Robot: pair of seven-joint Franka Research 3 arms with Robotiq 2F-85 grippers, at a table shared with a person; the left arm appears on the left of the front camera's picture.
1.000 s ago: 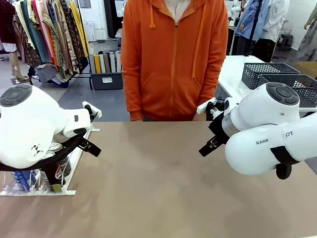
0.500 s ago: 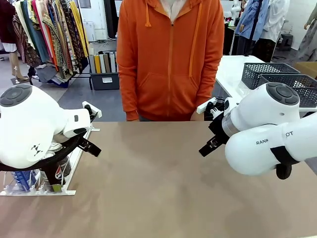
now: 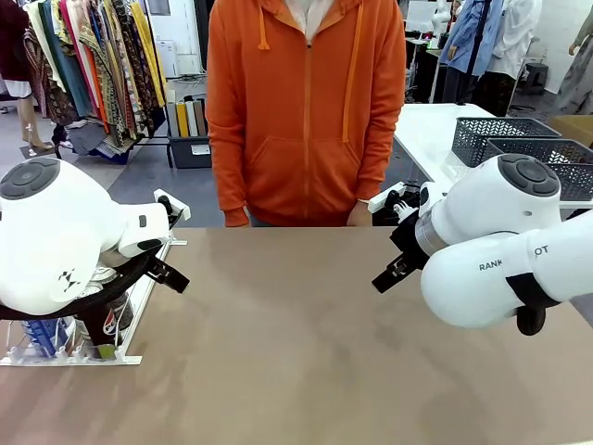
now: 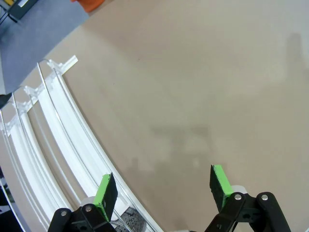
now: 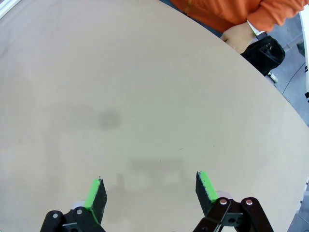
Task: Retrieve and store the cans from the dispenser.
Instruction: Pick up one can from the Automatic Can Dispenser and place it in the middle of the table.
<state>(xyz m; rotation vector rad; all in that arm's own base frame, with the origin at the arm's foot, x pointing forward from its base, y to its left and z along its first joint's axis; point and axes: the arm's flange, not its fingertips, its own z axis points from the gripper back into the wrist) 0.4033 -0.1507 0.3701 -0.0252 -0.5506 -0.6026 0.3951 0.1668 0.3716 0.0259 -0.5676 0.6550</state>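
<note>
The dispenser (image 3: 69,358) lies at the table's left edge, largely covered by my left arm (image 3: 56,241). Under that arm a blue can (image 3: 42,336) and a dark can (image 3: 118,315) stand at the rack's front. In the left wrist view my left gripper (image 4: 162,191) is open with nothing between its fingers, above the table beside the dispenser's white rails (image 4: 48,130). My right gripper (image 5: 151,191) is open too, hovering over bare tabletop far from the cans. My right arm (image 3: 491,250) sits at the table's right side.
A person in an orange hoodie (image 3: 306,102) stands at the far edge, one hand (image 5: 239,36) near the table's rim. Dark mesh baskets (image 3: 519,139) sit on a white table at the back right. The brown tabletop (image 3: 296,334) lies between the arms.
The person has shifted a little to the left along the far edge. Neither arm has moved, and both grippers stay open.
</note>
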